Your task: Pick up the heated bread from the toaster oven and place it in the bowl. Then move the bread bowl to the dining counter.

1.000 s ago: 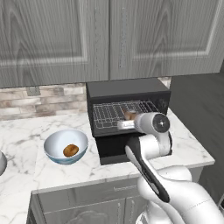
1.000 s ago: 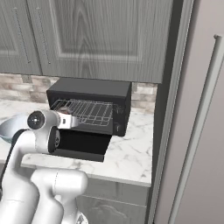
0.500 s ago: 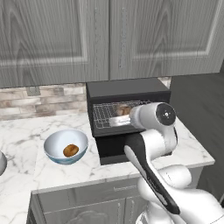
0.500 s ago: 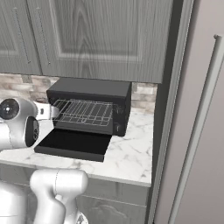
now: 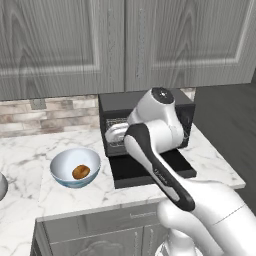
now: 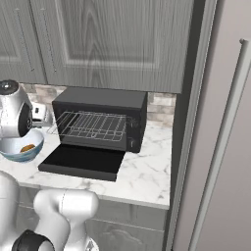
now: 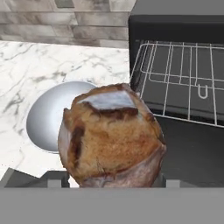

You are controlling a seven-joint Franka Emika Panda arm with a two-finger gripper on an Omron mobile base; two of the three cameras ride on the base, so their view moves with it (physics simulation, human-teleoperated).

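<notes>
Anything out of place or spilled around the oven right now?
Nothing spilled. The bread is held between the fingers beside the oven, whose door hangs open with the rack bare. The bowl sits upright, a roll in it.

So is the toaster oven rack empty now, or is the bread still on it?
Empty. The wire rack is bare; the heated bread sits at the gripper, outside the toaster oven.
</notes>
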